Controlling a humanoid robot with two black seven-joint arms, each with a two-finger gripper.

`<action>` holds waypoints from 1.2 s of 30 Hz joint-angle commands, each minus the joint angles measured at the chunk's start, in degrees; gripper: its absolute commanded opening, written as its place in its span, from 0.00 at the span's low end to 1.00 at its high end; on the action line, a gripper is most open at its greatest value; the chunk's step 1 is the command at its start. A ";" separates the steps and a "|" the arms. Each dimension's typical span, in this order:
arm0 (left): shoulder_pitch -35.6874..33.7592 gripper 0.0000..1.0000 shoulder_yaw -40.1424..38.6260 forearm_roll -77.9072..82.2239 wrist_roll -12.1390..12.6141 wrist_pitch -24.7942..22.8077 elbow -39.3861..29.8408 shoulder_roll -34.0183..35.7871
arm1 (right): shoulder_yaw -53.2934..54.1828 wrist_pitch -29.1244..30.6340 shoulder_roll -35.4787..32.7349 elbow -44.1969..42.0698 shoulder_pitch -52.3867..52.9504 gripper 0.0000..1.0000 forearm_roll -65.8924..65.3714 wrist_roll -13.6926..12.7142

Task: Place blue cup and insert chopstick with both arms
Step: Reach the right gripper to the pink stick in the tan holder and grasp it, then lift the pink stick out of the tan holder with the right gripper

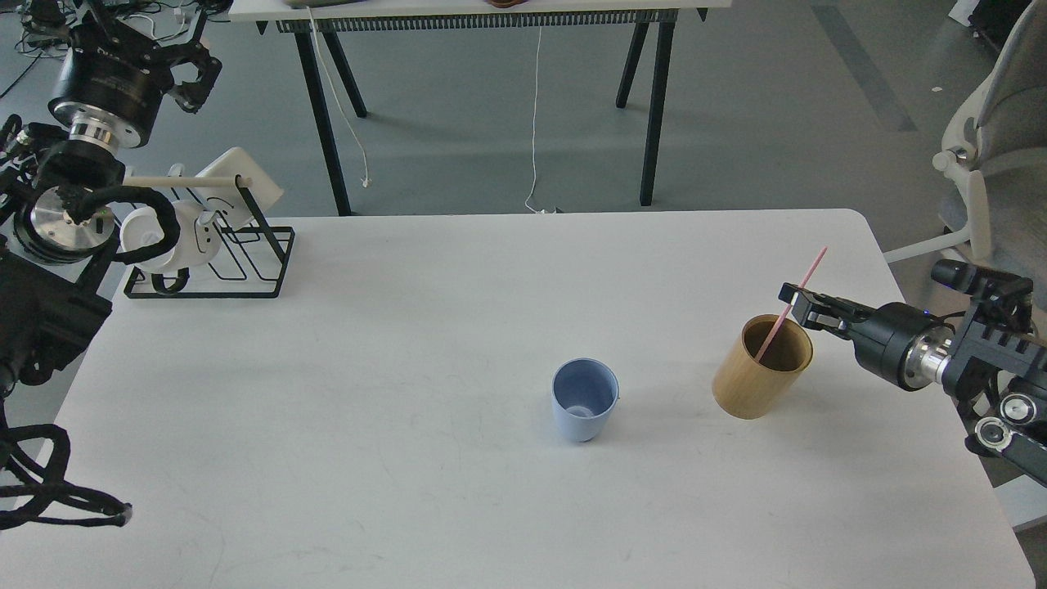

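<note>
**Op:** Head view first: the blue cup (584,399) stands upright and empty on the white table (393,409), a little toward 4 o'clock from the table's middle. It looks already placed, mouth up, ready to receive the stick

**Obs:** And the chopstick?

**Op:** The pink chopstick (792,303) leans at about 1 o'clock out of the bamboo cylinder (762,367), just beside the cup at its 3 o'clock. My right gripper (806,308) has its fingers closed on the shaft above the cylinder's rim. I'd judge a grip that high lets me lift it clear without tipping the holder

**Obs:** Left side?

**Op:** My left gripper (190,75) is raised at 10 o'clock, well apart from everything, above the black rack (214,266) with its white cups (168,237). It's dark, but I can tell the fingers stand open. Parked there, I think, to keep the lane clear
</note>
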 commanded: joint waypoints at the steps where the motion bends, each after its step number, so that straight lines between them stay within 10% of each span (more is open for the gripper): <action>1: -0.06 0.99 -0.03 0.00 -0.03 0.00 0.00 0.09 | 0.34 -0.10 -0.62 0.83 0.25 0.00 0.21 0.01; 16: -0.06 0.99 -0.12 0.00 -0.03 0.00 0.00 0.97 | 7.54 0.69 -11.87 10.24 7.53 0.01 1.44 0.01; 36: -0.14 0.99 -0.12 0.00 -0.03 0.00 0.00 1.76 | -6.24 0.87 1.93 17.19 15.55 0.00 5.22 -4.39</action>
